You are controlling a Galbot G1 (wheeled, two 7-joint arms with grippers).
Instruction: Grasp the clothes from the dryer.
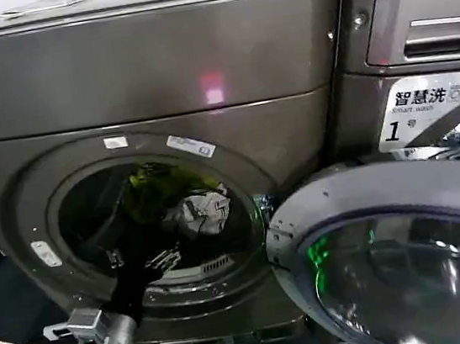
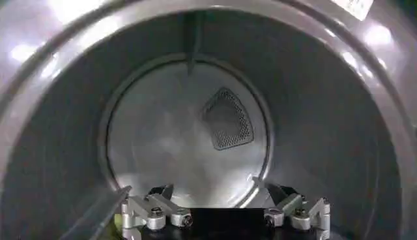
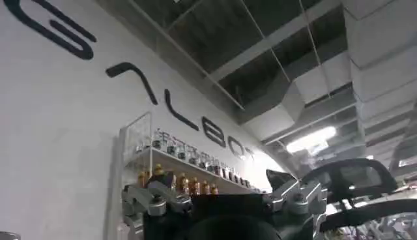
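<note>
Dryer door swung open to the right, beside the LG machine. Left gripper reaching through the porthole into the drum, just below the clothes: olive-green garment above, white-and-grey garment right of it. Finger spread and grip: wide, nothing held. Right gripper raised toward the ceiling, well away, fingers also spread wide.

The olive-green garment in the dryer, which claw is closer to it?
Left. The left claw reaches into the dryer drum just below the olive-green garment; the right claw points toward a wall and ceiling elsewhere.
</note>
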